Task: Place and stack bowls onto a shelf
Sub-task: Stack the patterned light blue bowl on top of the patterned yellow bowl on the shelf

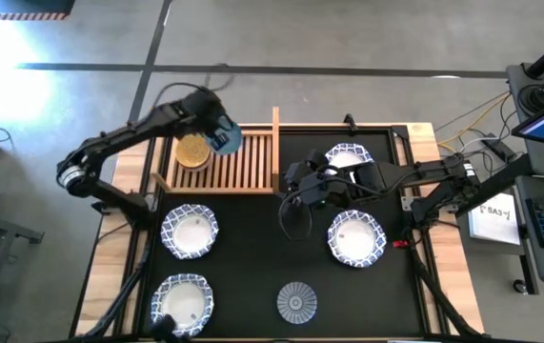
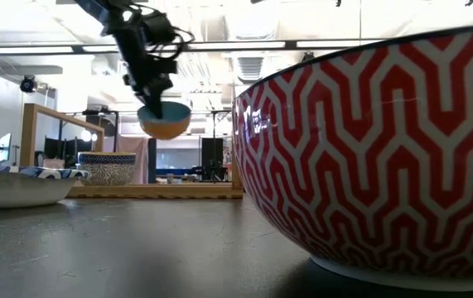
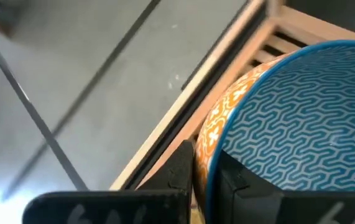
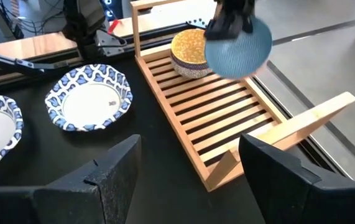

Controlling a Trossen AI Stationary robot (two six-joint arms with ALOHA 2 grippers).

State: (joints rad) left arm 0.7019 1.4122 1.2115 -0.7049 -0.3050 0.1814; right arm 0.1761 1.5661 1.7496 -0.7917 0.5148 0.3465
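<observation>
Closest to the low camera, a red bowl (image 2: 369,157) stands on the tabletop (image 1: 252,276), filling that view's right side. Seen from above, the same bowl looks grey-blue and (image 1: 296,301) sits at the near edge, with two white bowls (image 1: 190,232) at the left and one white bowl (image 1: 355,237) at the right. Over the middle of the tabletop the right arm reaches in from the right edge, and the right gripper (image 1: 295,205) hangs with its fingers spread wide, holding nothing; another white bowl (image 1: 348,155) lies partly under that arm. Farther back, the left arm stretches from the left edge up and across to the shelf (image 1: 243,162). The left gripper (image 3: 205,177) is pinched shut on the rim of the light blue bowl (image 1: 225,138), one finger inside and one outside, carrying it tilted in the air above the shelf's slats. Just beside it, a yellow bowl (image 1: 193,151) rests on the shelf near the left rail.
</observation>
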